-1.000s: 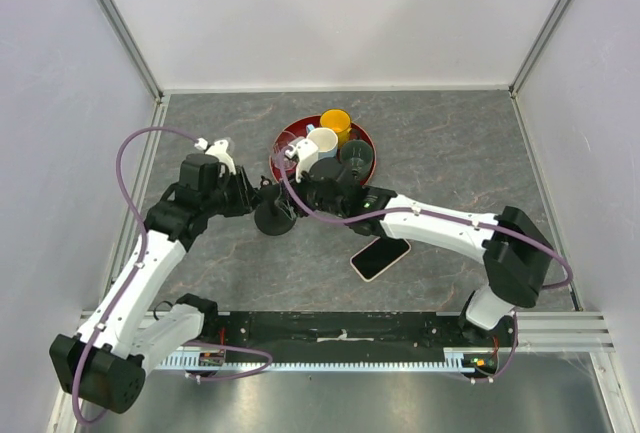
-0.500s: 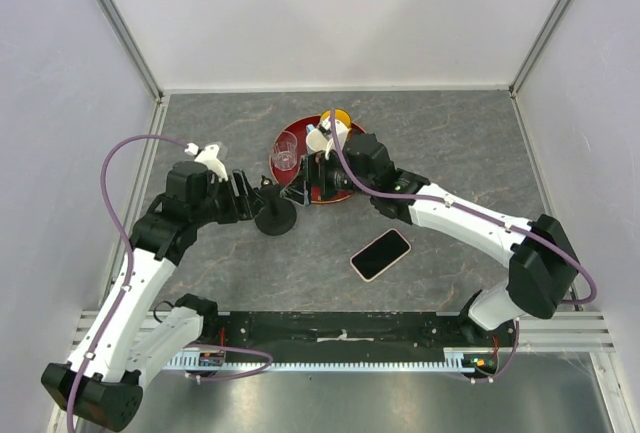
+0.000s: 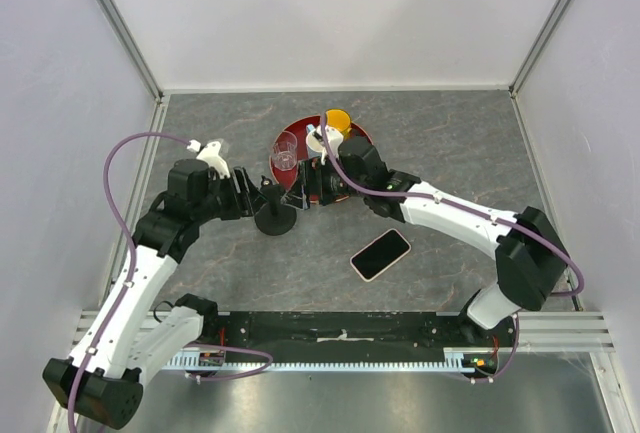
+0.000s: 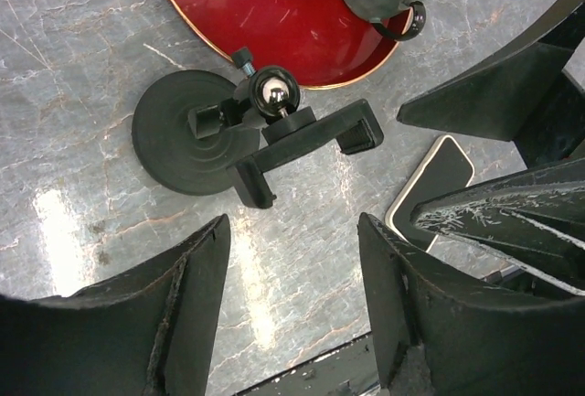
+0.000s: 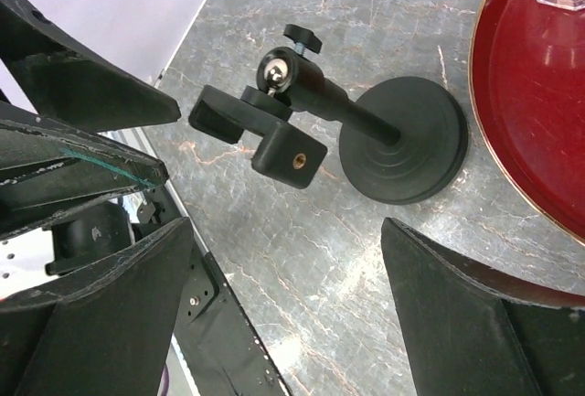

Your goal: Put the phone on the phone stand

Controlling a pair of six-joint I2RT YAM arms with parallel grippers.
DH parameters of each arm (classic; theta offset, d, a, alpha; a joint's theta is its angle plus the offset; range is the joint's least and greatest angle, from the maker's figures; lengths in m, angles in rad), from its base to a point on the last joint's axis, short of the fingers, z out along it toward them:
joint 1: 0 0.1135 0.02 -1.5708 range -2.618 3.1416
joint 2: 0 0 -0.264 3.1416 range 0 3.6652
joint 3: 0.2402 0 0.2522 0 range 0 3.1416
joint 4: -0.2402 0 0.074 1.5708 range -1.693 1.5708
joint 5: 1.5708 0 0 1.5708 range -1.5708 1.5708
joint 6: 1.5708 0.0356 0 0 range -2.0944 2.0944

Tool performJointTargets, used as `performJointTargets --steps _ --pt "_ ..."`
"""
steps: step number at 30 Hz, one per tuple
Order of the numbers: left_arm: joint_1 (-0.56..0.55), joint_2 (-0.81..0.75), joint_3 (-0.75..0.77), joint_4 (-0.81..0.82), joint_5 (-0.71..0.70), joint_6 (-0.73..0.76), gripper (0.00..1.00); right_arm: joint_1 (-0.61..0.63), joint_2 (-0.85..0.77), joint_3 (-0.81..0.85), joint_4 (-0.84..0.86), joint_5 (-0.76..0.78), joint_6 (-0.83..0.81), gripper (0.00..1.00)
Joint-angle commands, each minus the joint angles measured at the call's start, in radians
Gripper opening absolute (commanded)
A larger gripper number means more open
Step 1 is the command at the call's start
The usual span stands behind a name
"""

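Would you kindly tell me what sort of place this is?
Probably a robotics lab test cell: pale panel walls enclose a grey table, a left arm and right arm are mounted at its near edge, and props sit out: a phone, phone stand and red tray.

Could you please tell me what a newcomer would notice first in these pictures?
Two open hands, the left hand and the right hand, face each other across the black phone stand at mid-table, neither gripping it. Just behind the stand sits a red tray of cups, while the phone lies flat, screen up, nearer the arm bases.
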Motion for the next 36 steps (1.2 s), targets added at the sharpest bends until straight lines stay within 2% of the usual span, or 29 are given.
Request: performJointTargets --steps 1,3,6,12,20,23,26,27,31,32,36 --pt "-0.003 0.017 -0.026 0.086 0.01 -0.036 0.62 -0.004 0.03 0.056 0.001 0.009 -0.006 0.9" --pt "-0.003 0.019 -0.036 0.101 0.009 -0.043 0.58 -0.005 0.065 0.073 0.001 -0.012 0.034 0.9" --pt "-0.001 0.008 -0.063 0.135 0.006 -0.06 0.58 -0.027 0.105 0.081 0.05 -0.064 0.145 0.87" --pt "-0.003 -0.007 -0.104 0.184 0.009 -0.088 0.54 -0.071 0.169 0.007 0.346 -0.222 0.394 0.77" --pt "-0.001 -0.007 -0.115 0.201 0.015 -0.091 0.52 -0.071 0.243 0.023 0.44 -0.265 0.46 0.74" --pt "-0.001 -0.004 -0.115 0.202 0.013 -0.091 0.5 -0.071 0.254 0.02 0.457 -0.268 0.473 0.66" --pt "-0.003 -0.001 -0.115 0.207 0.017 -0.091 0.47 -0.071 0.259 0.006 0.472 -0.267 0.48 0.54" --pt "-0.001 0.0 -0.115 0.208 0.015 -0.09 0.45 -0.071 0.26 -0.006 0.478 -0.261 0.48 0.47" --pt "-0.003 0.005 -0.112 0.212 0.018 -0.088 0.4 -0.073 0.274 -0.031 0.512 -0.251 0.497 0.34" --pt "-0.001 0.005 -0.11 0.212 0.018 -0.087 0.38 -0.073 0.277 -0.034 0.515 -0.25 0.503 0.26" --pt "-0.003 0.005 -0.104 0.212 0.018 -0.085 0.34 -0.071 0.285 -0.061 0.55 -0.242 0.519 0.15"
